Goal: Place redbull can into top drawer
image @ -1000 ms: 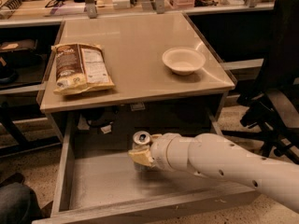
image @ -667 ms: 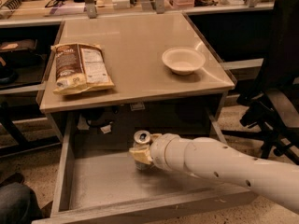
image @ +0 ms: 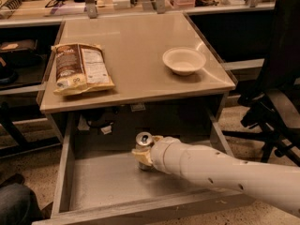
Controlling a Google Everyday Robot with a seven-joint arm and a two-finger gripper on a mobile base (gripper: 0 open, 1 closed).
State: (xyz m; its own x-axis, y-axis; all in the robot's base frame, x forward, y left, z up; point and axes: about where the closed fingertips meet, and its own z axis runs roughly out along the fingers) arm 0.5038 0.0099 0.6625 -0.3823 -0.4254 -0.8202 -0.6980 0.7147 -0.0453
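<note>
Currently the end effector (image: 143, 157) pinches the can (image: 143, 141) upright in its grip, with the drawer (image: 93, 186) lying just below it and the bench (image: 136, 46) above, so releasing before the base sits flat, or brushing it while withdrawing, could topple it.

Pulled out below the front edge of the worktop (image: 136, 36): the top drawer (image: 63, 172), open. Inside it, about midway across and toward the back, the redbull can (image: 144, 140), upright on the pale bottom, clasped on both sides by the gripper (image: 146, 153). Reaching in from the right, over the drawer's front corner, the white arm (image: 225, 172). Near the worktop's left edge, a snack bag (image: 80, 68) lying flat; toward the right edge, a white bowl (image: 183, 60).
</note>
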